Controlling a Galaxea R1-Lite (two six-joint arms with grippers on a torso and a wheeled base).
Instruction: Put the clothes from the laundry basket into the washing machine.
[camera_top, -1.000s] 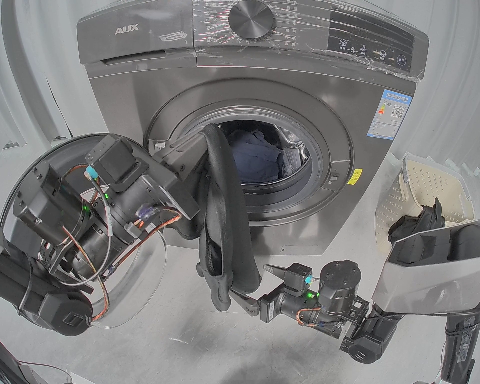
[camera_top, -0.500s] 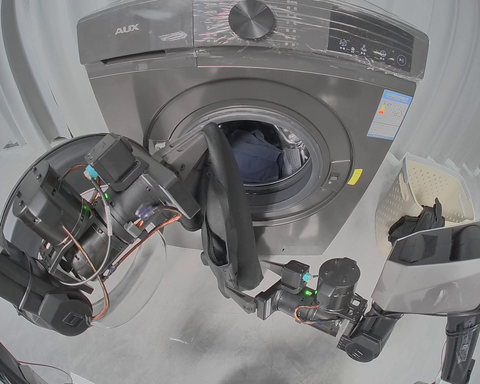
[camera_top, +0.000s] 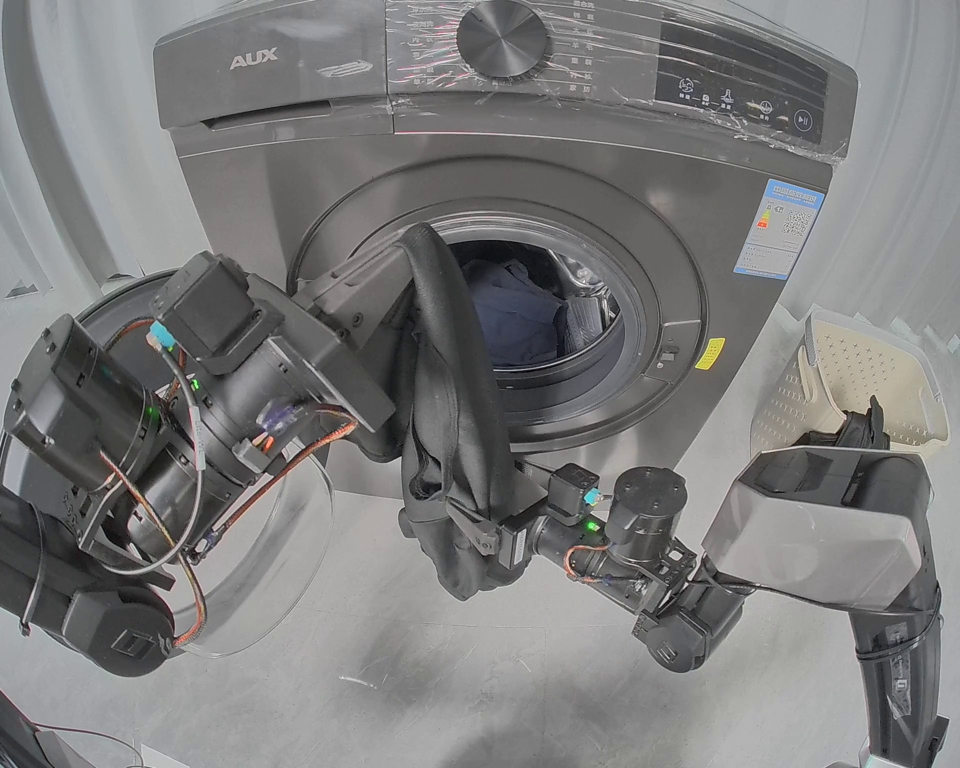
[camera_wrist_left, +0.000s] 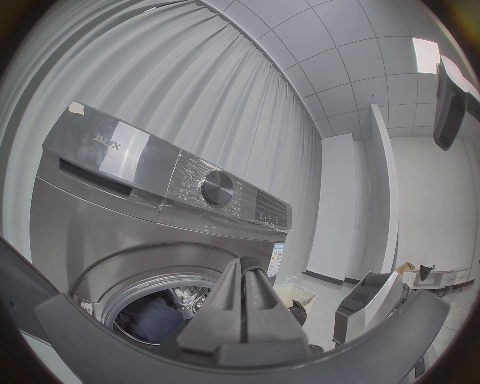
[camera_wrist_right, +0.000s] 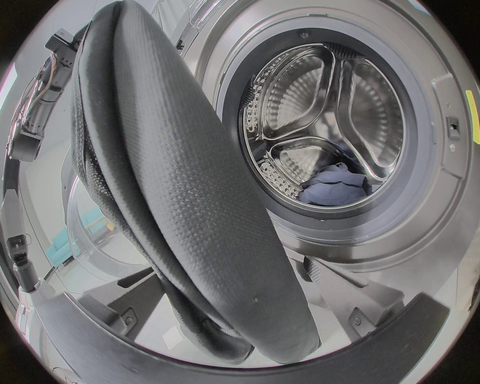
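Left jaws tight on garment (camera_top: 455, 400) at drum mouth (camera_top: 565, 388); right jaws wide around it.

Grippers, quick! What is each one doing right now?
Left gripper: shut on the black textured fabric garment.
Right gripper: open, around that garment's hanging lower part.

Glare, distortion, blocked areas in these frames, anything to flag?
Head view: wrinkled film on the washer throws streaky highlights. Left wrist view: heavy fisheye, dark corners, a bright ceiling light, a sheen patch on the washer's top. Right wrist view: fisheye again, bright reflections in the drum, and the garment blocks much of the near field.
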